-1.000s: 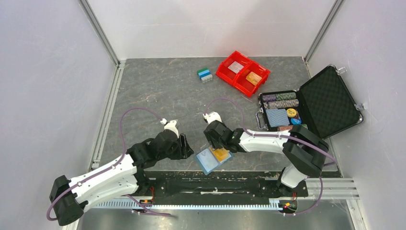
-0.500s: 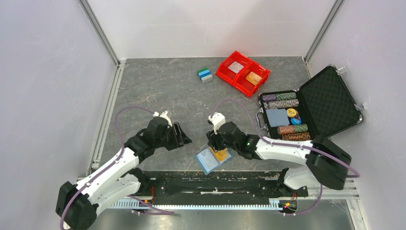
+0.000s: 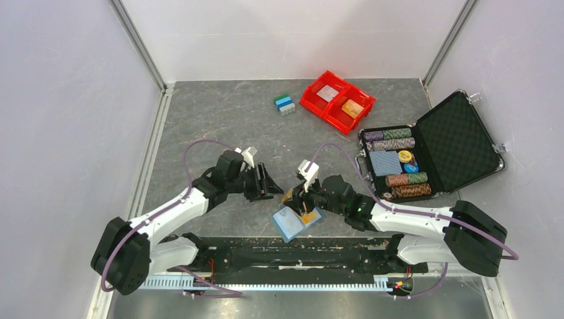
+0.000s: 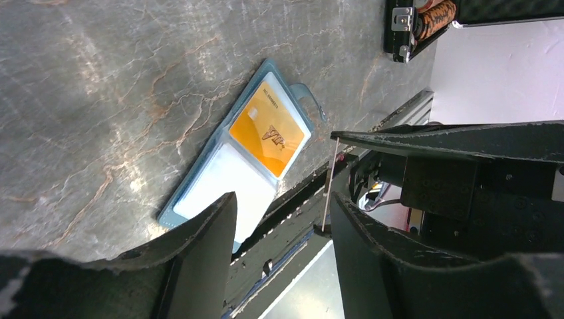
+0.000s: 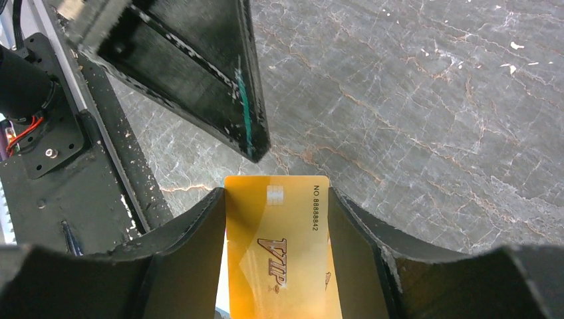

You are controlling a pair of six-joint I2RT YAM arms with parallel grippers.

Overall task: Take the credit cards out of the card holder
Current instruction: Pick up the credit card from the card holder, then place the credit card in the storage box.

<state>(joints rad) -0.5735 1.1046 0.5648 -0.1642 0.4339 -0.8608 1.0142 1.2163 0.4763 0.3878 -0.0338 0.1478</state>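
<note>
The light-blue card holder (image 3: 287, 226) lies spread open at the table's near edge, also in the left wrist view (image 4: 174, 206). One panel shows an orange VIP card (image 4: 269, 133), the other a whitish-grey card (image 4: 223, 183). My right gripper (image 3: 293, 197) hovers just above the holder's far side. It is shut on another orange VIP card (image 5: 286, 252), clamped by its two long edges between the fingers (image 5: 276, 193). My left gripper (image 3: 271, 188) is open and empty (image 4: 282, 199), just left of the right gripper and pointing towards it.
A red two-compartment bin (image 3: 352, 118) with an orange and a whitish card stands at the back. An open black case (image 3: 459, 139) with chips and a blue deck is at the right. A small blue-green block (image 3: 284, 102) lies at the back. A black rail (image 3: 299, 256) runs along the front edge.
My left gripper has swung away from the holder's left side and rightward, to face the right gripper. The right gripper has stayed over the holder, now higher, its arm stretched out.
</note>
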